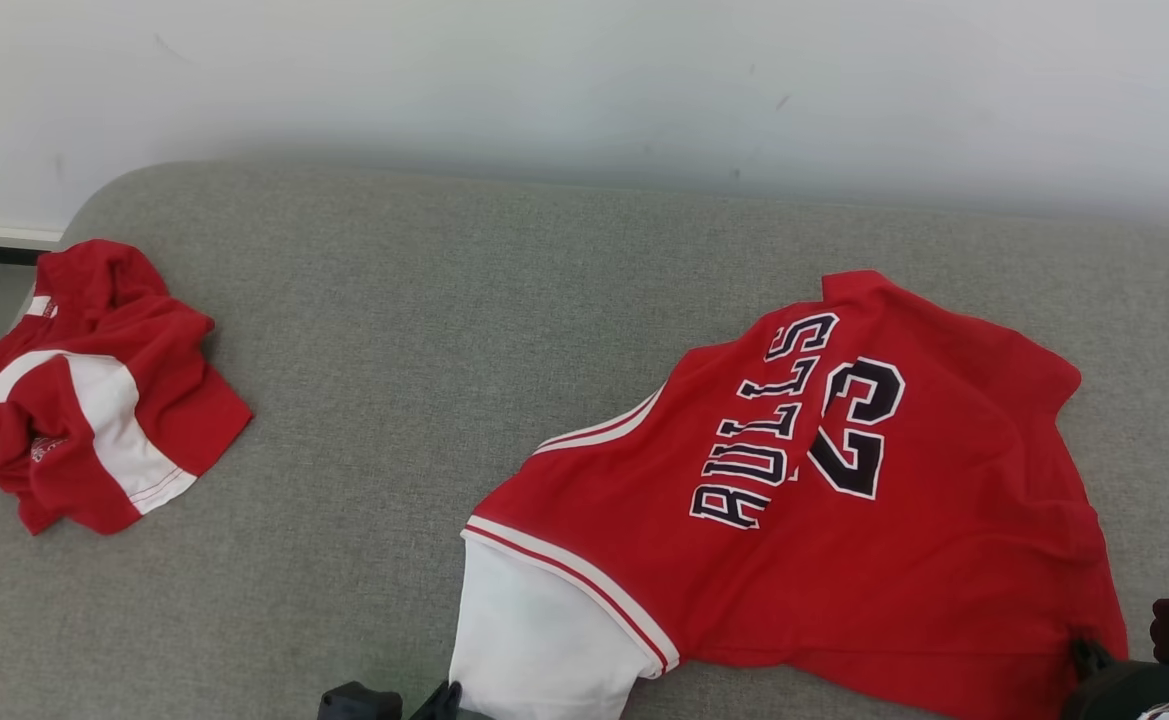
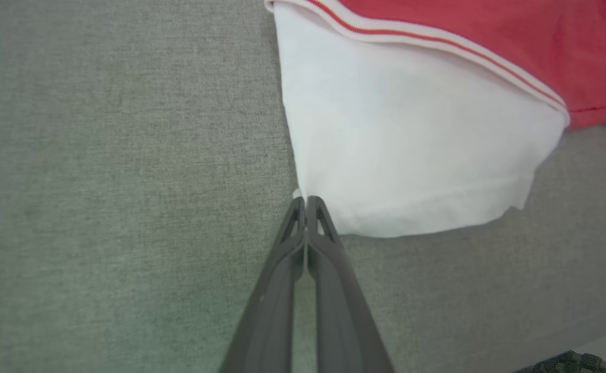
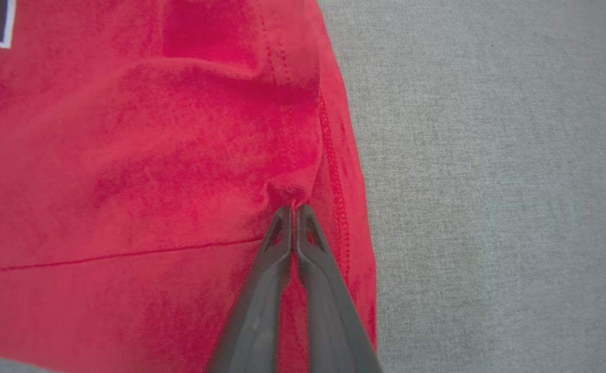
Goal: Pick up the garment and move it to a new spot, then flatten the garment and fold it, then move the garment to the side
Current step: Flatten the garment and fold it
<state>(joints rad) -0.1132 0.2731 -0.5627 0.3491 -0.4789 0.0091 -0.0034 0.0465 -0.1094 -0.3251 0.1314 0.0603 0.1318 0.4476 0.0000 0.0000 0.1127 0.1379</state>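
Left claw (image 2: 306,203) is pressed together at one corner of the white sleeve (image 2: 411,155), seemingly with a sliver of hem caught between the tips. That sleeve belongs to the red Bulls jersey (image 1: 844,520), spread number-up on the grey cushion (image 1: 394,330). My right claw (image 3: 293,211) is clamped on a pucker of red cloth beside the jersey's stitched side edge.

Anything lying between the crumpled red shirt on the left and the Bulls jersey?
Nothing. In the head view, only bare grey cushion lies between the crumpled red shirt and the Bulls jersey; the two garments lie apart, not touching.
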